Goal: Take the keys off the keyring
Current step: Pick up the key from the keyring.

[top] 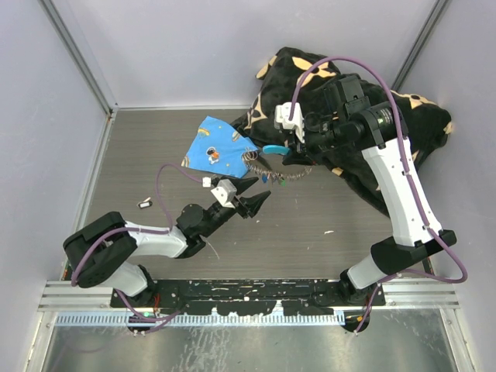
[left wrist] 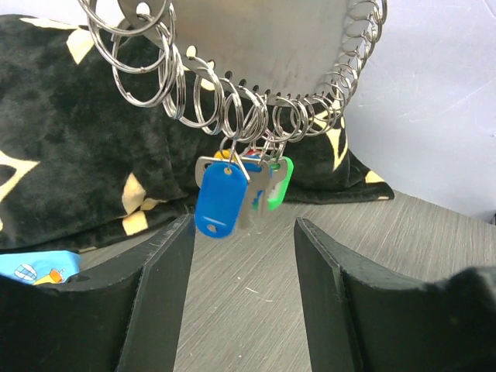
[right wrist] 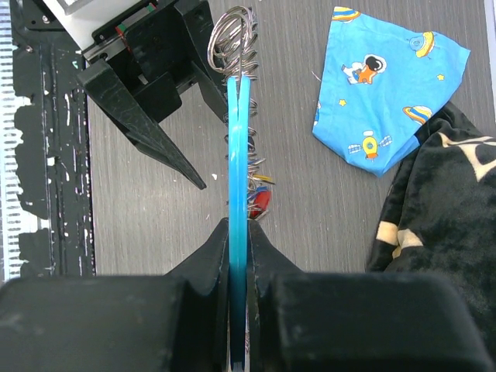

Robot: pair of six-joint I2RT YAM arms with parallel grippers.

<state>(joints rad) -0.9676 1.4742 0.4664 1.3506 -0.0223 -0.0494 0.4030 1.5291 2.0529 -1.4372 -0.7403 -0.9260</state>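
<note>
Right claw (right wrist: 239, 232) clamps the light-blue curved strip (right wrist: 238, 147) of the silver chain-of-rings keyring (left wrist: 172, 81), held above the grey table (top: 310, 232); left claw (top: 260, 188) stands open just short of the dangling coloured-head keys (left wrist: 240, 190). Closing may snag rings or swing the bunch aside

My right gripper (top: 290, 150) pinches the light-blue curved piece of the thin, chain-like metal keyring (top: 249, 160) over the grey wood-grain table (top: 155, 155), its tiny coloured-head keys (top: 273, 178) dangling just beyond the spread black fingertips of my left gripper (top: 262, 189), near a blue printed cloth (top: 213, 147).
</note>
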